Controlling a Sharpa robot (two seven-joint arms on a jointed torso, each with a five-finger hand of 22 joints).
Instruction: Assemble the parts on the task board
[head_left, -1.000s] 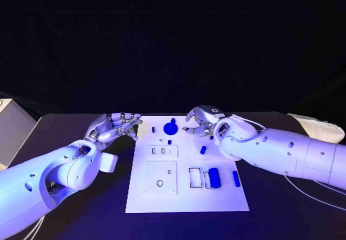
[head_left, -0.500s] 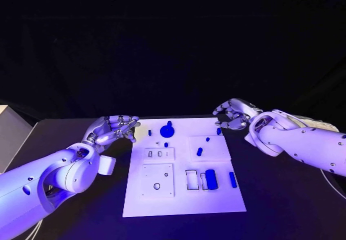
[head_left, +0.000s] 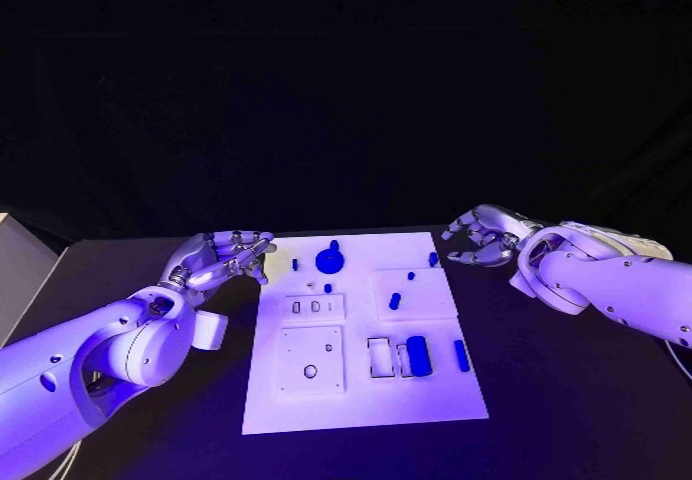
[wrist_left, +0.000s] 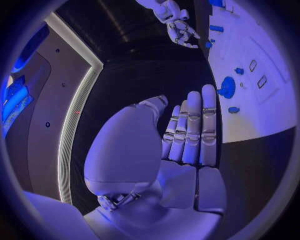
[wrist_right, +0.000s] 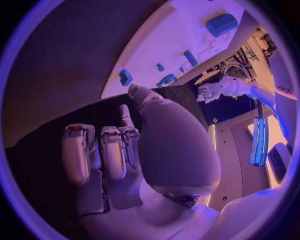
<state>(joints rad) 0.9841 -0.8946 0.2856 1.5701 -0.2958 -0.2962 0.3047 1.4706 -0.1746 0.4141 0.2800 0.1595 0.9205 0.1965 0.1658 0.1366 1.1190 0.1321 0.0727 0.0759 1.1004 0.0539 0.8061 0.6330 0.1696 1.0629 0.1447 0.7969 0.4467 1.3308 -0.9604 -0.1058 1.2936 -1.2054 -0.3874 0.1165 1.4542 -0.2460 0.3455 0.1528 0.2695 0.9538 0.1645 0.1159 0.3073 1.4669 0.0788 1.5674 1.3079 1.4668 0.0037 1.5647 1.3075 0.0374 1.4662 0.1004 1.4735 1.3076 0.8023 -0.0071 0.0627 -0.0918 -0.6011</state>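
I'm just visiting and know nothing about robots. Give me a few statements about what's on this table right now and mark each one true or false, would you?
1. The white task board lies between the two hands. True.
2. The right hand is holding a blue part. False: nothing shows in its fingers, and it hovers off the board's far right corner.
3. A round blue part sits near the board's far edge. True.
4. The left hand is pressing down on the middle of the board. False: it is beside the board's left edge, over the black table.
5. All blue parts are piled in one heap. False: they are spread over the board, for instance a blue cylinder nearer the robot.
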